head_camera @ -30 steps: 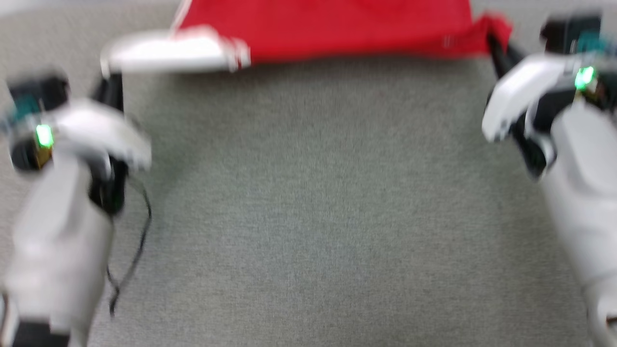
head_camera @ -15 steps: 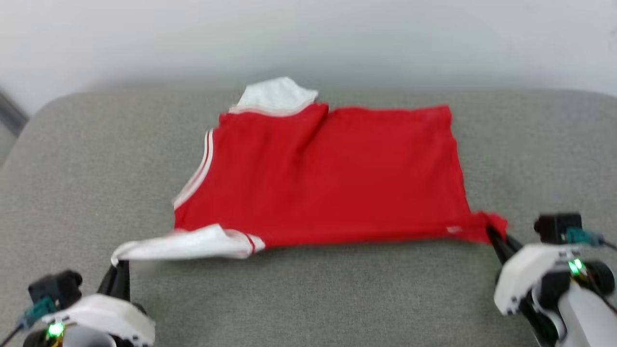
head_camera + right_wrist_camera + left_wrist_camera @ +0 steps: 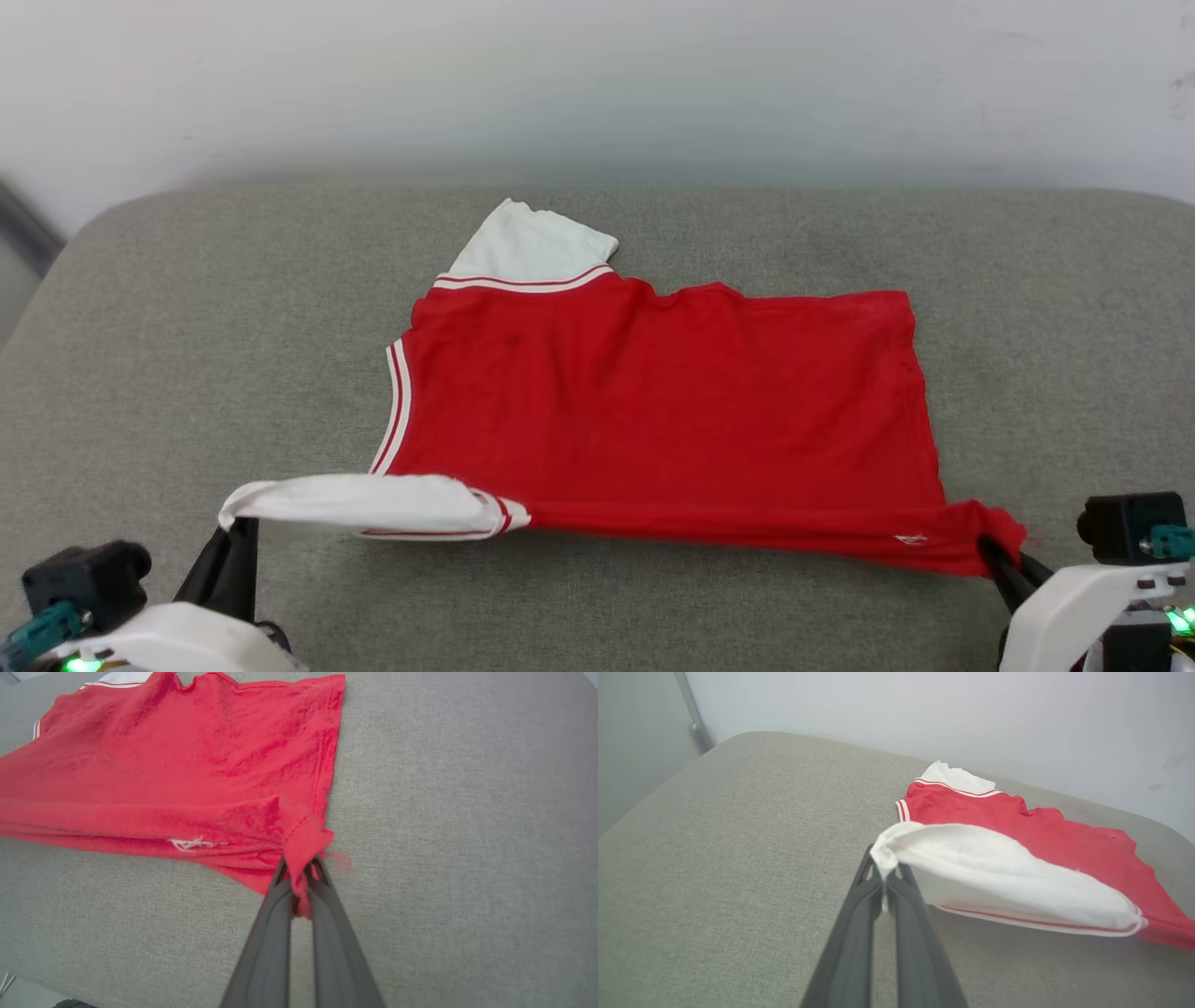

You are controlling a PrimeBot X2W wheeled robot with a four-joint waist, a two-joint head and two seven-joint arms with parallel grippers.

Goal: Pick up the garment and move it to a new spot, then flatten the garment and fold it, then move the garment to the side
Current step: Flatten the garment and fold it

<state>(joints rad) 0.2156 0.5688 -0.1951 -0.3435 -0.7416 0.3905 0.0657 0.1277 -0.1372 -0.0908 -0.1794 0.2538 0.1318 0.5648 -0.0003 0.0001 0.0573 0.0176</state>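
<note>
The garment (image 3: 653, 411) is a red shirt with white sleeves, spread on the grey cushioned surface (image 3: 187, 327), plain red side up. My left gripper (image 3: 235, 530) is shut on the tip of the near white sleeve (image 3: 994, 877), which is lifted and pulled out to the left. My right gripper (image 3: 991, 553) is shut on the near right hem corner (image 3: 303, 835), bunched between the fingers. The near edge of the garment is stretched taut between the two grippers. The far white sleeve (image 3: 527, 247) lies flat. No lettering shows.
A pale wall (image 3: 597, 84) rises behind the grey surface. The surface's rounded left corner (image 3: 738, 742) sits next to a thin pole (image 3: 693, 718). Bare grey fabric lies around the garment on all sides, with the front edge (image 3: 46, 975) near the grippers.
The head camera has tilted up, bringing the whole garment and the wall into view. Both grippers keep their hold; the garment looks slightly flatter and more stretched along its near edge.
</note>
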